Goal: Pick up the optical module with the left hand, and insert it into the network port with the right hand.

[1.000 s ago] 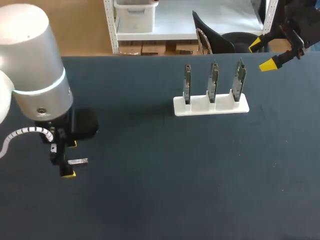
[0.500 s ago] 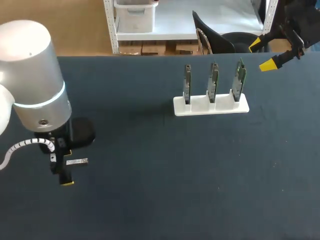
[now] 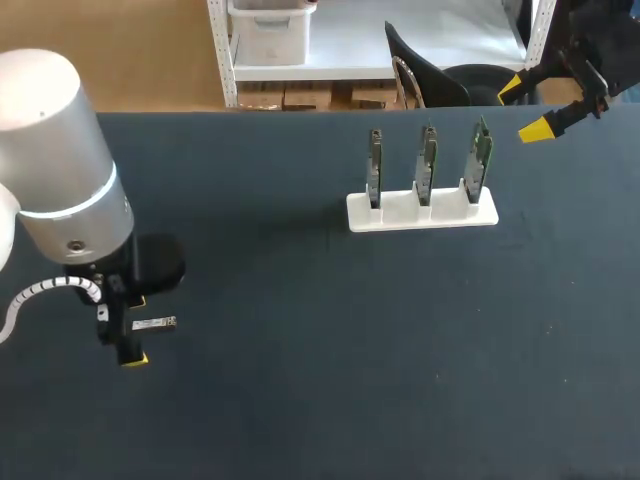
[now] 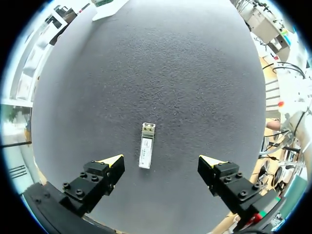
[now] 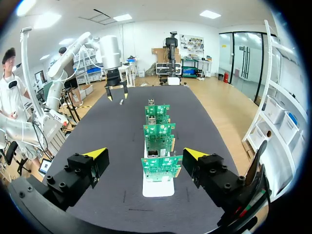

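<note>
Dark surface: the optical module lies flat near your left side, well apart from a white holder carrying 3 upright circuit boards at the far right. Your left tool hangs over the module with fingers spread wide on either side, touching nothing, likely lined up to close across its narrow width. Your right tool sits open and empty, facing the row of boards end-on, probably staged for hand-over and insertion.

Silver optical module lying flat; port boards upright.
</note>
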Available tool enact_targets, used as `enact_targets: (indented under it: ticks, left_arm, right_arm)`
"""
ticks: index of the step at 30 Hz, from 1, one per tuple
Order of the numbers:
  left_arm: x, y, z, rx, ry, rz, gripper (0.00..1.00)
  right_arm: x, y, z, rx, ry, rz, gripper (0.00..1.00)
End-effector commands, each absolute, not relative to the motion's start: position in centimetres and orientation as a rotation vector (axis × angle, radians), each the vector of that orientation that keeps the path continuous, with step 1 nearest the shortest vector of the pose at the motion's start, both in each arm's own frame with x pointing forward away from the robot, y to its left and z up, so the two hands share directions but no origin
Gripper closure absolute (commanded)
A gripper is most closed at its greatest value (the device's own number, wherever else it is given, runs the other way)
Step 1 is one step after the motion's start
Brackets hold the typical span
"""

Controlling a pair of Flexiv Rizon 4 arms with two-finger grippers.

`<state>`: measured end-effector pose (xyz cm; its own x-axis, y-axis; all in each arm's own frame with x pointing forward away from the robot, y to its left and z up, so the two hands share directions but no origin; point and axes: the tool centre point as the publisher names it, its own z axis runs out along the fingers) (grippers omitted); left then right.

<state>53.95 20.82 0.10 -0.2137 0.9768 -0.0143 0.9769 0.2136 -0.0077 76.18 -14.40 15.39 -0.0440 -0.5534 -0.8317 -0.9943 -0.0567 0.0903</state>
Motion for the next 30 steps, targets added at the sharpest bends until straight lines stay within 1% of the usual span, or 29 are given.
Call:
enact_targets:
  ticks: [1,30]
  left_arm:
    - [54.8,20.9,-0.5,2.003,2.432,-0.053,0.00]
    - [54.4,21.5,-2.5,2.038,2.459,-0.108,0.00]
  right_arm:
    - [75.9,-14.4,15.4,-1.657,1.649,0.982,0.00]
    - [75.9,-14.4,15.4,-1.657,1.649,0.982,0.00]
